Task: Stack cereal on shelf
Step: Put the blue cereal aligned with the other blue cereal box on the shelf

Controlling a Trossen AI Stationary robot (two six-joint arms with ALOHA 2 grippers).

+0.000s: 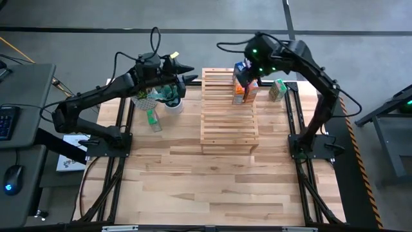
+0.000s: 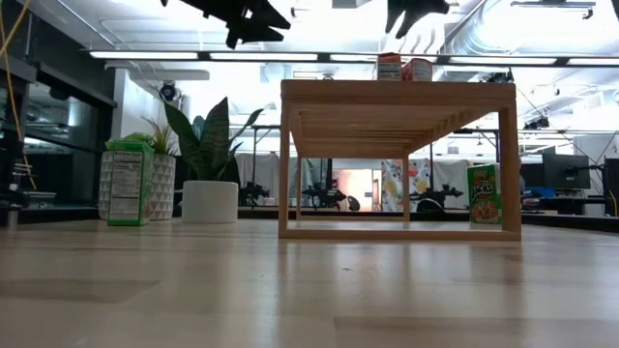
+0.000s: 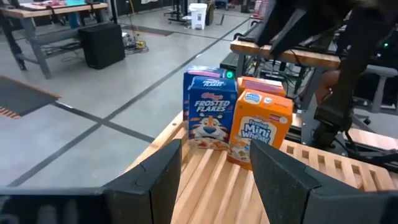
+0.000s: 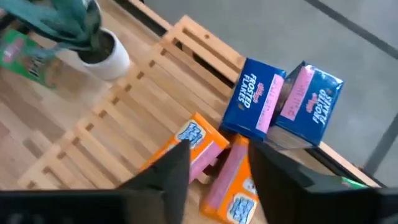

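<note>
1. Up on the wooden slat shelf, upper centre of the high view: two blue Frosted Flakes boxes and two orange Mini-Wheats boxes, bunched at the far end.
2. Right pincer hovering directly above that bunch, fingers apart in the right wrist view, clamped on nothing.
3. Left pincer hanging at the shelf's upper-left corner, fingers apart and empty, looking straight at the Frosted Flakes front.
4. Two green cereal boxes not yet up: one down on the desk right of the shelf, another left of it near the potted plants.
5. Handling guess: small, light cardboard, stiff enough at the edges but crushable on the broad faces, glossy and a bit slippery.
6. Best hold likely across the narrow sides near the top, gentle squeeze, box kept upright so no neighbour tips.
</note>
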